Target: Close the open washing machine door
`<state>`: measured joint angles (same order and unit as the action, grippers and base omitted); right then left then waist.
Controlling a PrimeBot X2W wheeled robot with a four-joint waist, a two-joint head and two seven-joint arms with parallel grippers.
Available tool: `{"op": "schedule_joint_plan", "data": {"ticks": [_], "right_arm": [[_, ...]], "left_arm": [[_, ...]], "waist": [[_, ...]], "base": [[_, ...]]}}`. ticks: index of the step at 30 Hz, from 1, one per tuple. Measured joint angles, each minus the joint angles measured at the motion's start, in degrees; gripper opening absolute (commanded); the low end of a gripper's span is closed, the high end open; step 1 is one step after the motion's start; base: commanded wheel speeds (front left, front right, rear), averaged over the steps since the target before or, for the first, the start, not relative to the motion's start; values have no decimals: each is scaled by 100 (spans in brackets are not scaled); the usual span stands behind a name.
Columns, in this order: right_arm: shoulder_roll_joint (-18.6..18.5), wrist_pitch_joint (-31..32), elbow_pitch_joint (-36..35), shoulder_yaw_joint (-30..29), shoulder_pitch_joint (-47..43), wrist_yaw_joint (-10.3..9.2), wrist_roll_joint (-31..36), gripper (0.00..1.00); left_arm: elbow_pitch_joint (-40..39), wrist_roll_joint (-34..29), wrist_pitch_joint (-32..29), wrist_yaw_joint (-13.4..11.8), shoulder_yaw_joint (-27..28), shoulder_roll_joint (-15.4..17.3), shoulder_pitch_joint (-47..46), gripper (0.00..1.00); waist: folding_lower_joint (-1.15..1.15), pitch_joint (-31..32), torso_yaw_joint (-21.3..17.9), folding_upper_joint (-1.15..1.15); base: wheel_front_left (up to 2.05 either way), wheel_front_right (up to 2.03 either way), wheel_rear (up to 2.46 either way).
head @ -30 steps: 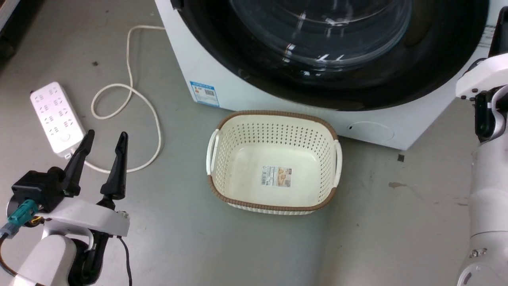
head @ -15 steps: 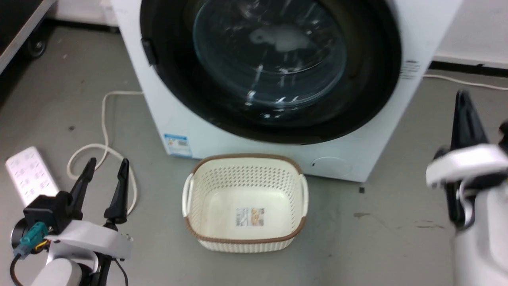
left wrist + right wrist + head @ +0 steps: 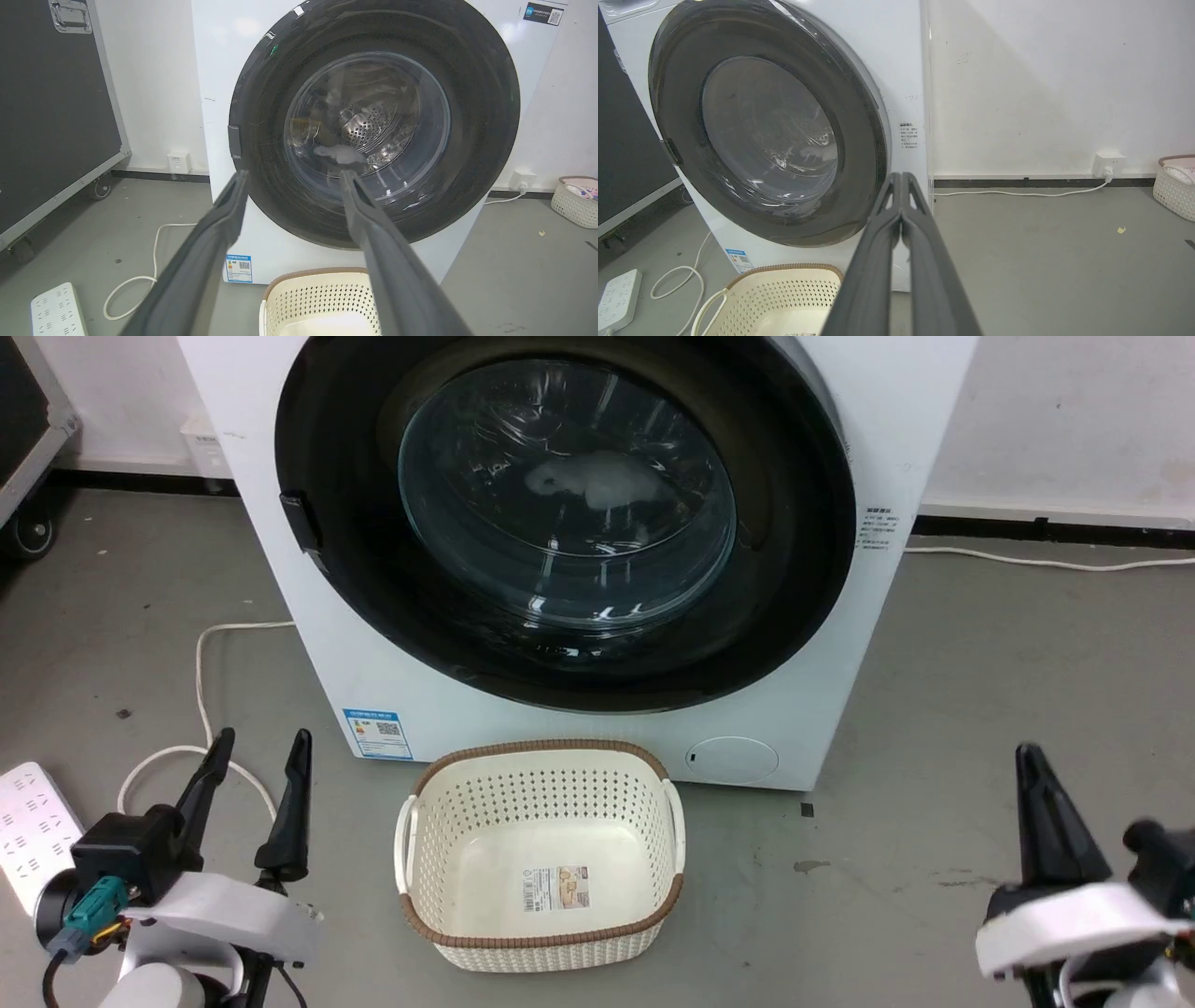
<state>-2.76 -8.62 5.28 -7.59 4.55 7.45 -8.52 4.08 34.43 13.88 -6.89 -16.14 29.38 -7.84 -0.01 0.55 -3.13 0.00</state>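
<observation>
One large round washing machine door, black-rimmed with a bulging clear glass centre, lies flat against the front of the white washing machine, its rim flush with the panel. In the left wrist view it stands straight ahead of the left gripper, well beyond the tips, with the right finger's tip in front of the lower part of the glass bowl. Those jaws are spread wide and hold nothing. Through the glass the perforated steel drum shows, with a pale patch before it that is too vague to name. A small dark latch tab sits on the door's rim, on the side toward the left jaws.

The right gripper has its two fingers pressed together with nothing between them. The door lies ahead of them and off to their left, apart from the tips.

Below the door, a blue label and a round cover mark the machine's lower front. A cream perforated laundry basket with a brown woven rim stands on the grey floor between the two grippers, just before the machine, with a sticker on its bottom. Outside the left jaws lie a white power strip and a looping white cable. Far to the right of the right jaws, a wall socket and a second basket stand by the wall.
</observation>
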Motion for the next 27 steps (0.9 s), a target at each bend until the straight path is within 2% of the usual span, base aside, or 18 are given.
{"op": "schedule_joint_plan", "data": {"ticks": [7, 13, 14, 15, 16, 27], "right_arm": [[1, 75, -394, 281, -501, 0, -327, 0], [-1, 77, -425, 414, -698, -1, -554, 0], [0, 73, -393, 430, -706, -1, -611, 67], [0, 73, -393, 430, -706, -1, -611, 67], [-1, 62, -370, 438, -708, -1, -621, 100], [0, 35, -254, 514, -708, -1, -637, 100]], "left_arm": [[11, 10, 1, -49, -15, -74, 12, 100], [42, 58, 1, -56, -73, -167, 35, 100], [76, 71, 1, -55, -92, -180, 42, 100], [76, 71, 1, -55, -92, -180, 42, 100], [116, 105, -10, -53, -100, -188, 58, 100], [201, 155, -33, -51, -157, -203, 64, 100]], "waist": [[0, 53, 44, 0], [1, 61, 92, 0], [0, 60, 101, 0], [0, 60, 101, 0], [1, 59, 104, 0], [1, 77, 88, 0]], "base": [[0, 0, 0], [0, 0, 0], [0, 0, 0], [0, 0, 0], [0, 0, 0], [0, 0, 0]]}}
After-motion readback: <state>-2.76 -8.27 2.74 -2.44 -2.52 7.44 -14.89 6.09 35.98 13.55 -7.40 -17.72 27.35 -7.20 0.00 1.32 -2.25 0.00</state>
